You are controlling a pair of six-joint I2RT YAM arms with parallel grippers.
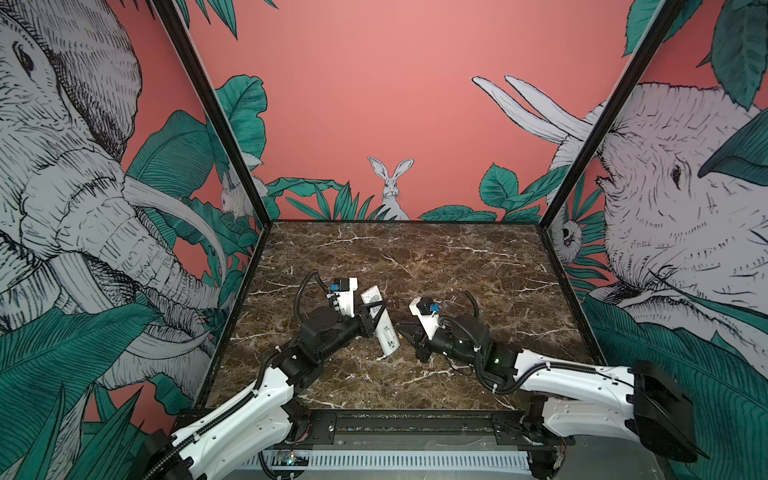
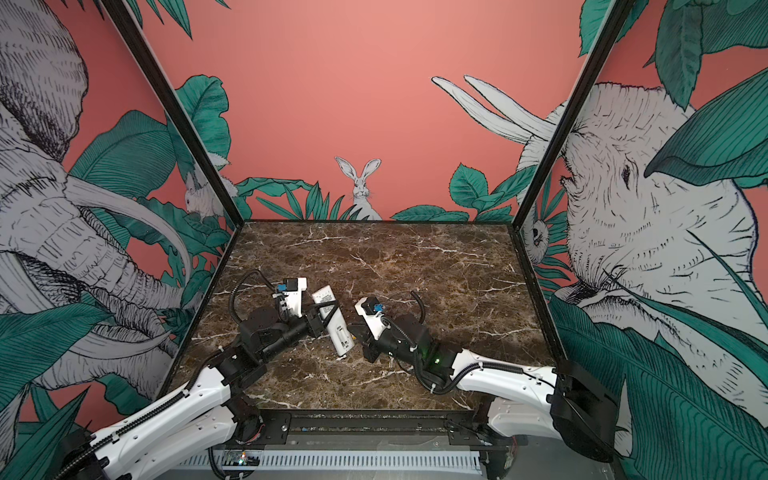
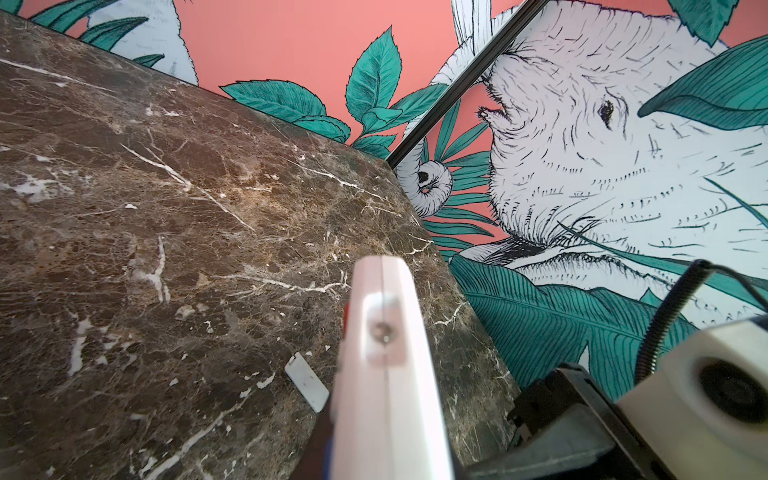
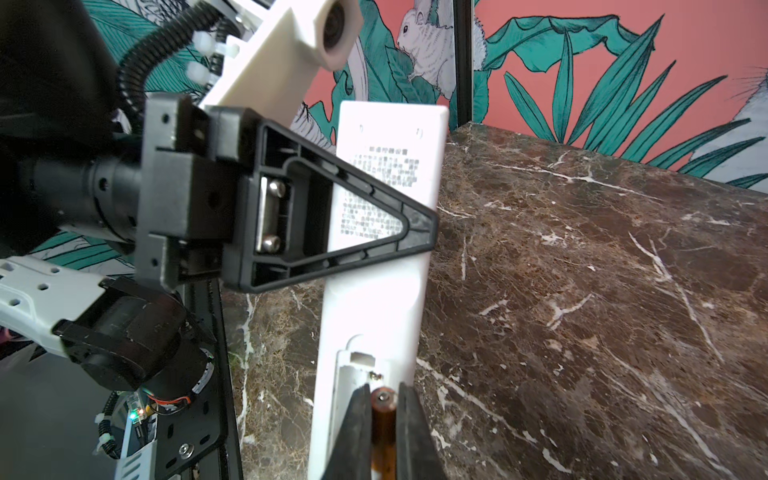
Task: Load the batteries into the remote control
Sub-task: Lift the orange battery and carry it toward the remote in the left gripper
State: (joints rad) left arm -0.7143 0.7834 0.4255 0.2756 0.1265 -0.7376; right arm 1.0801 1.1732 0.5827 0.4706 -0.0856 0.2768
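With the slim orange battery point(image 4: 384, 434) clamped in our right hand point(image 4: 383, 392), we line it squarely with the open bay point(image 4: 360, 368) of the long white plastic remote point(image 4: 384, 291) our left hand point(image 1: 374, 308) clamps.

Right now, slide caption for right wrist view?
Right claw holds an orange battery at the open compartment of the remote control, gripped by left claw.

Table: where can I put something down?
The back half of the table, up to the rabbit wall, is bare; so is the front strip between the arms. Crowded: the middle, where the left gripper holds the remote control and the right gripper holds a battery.
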